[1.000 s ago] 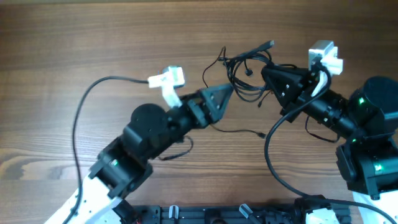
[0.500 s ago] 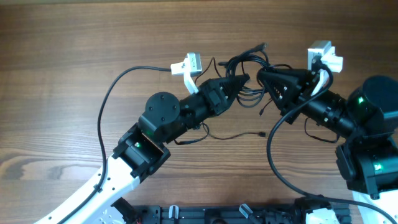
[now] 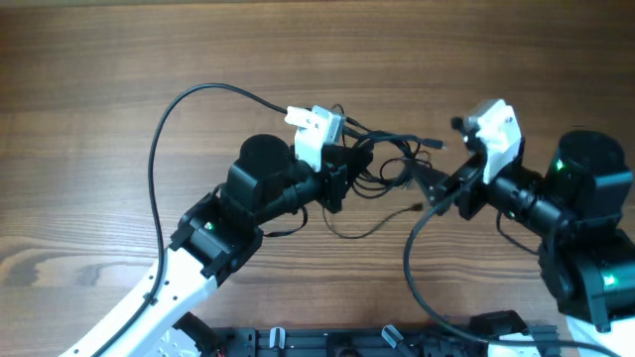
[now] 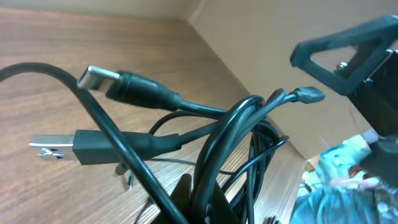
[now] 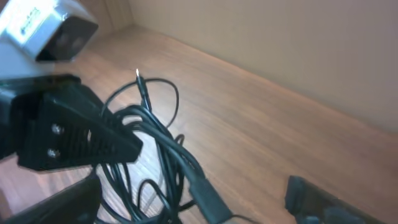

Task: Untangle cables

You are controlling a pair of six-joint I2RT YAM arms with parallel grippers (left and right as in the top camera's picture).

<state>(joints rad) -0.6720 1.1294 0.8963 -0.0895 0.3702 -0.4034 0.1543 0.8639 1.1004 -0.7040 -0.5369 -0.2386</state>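
The cables [image 3: 389, 159] are a tangle of thin black wires between the two arms, right of the table's middle. My left gripper [image 3: 355, 165] is shut on the tangle's left side. In the left wrist view, several looped strands [image 4: 233, 134] run up out of its jaws [image 4: 208, 200], with two plug ends [image 4: 99, 78] sticking out to the left. My right gripper [image 3: 429, 184] stands open just right of the tangle. In the right wrist view, the cables [image 5: 163, 155] lie between its spread fingers [image 5: 310, 196], and nothing is gripped there.
One loose thin wire [image 3: 369, 229] trails on the wood below the tangle, with a small plug tip [image 3: 415, 208] at its end. The left arm's thick black cable [image 3: 159, 149] arcs over the table's left half. Bare wood lies behind the tangle.
My left gripper came in from the left and shut on the tangle. My right gripper let go of the cables, opened wide and drew back, down and to the right.
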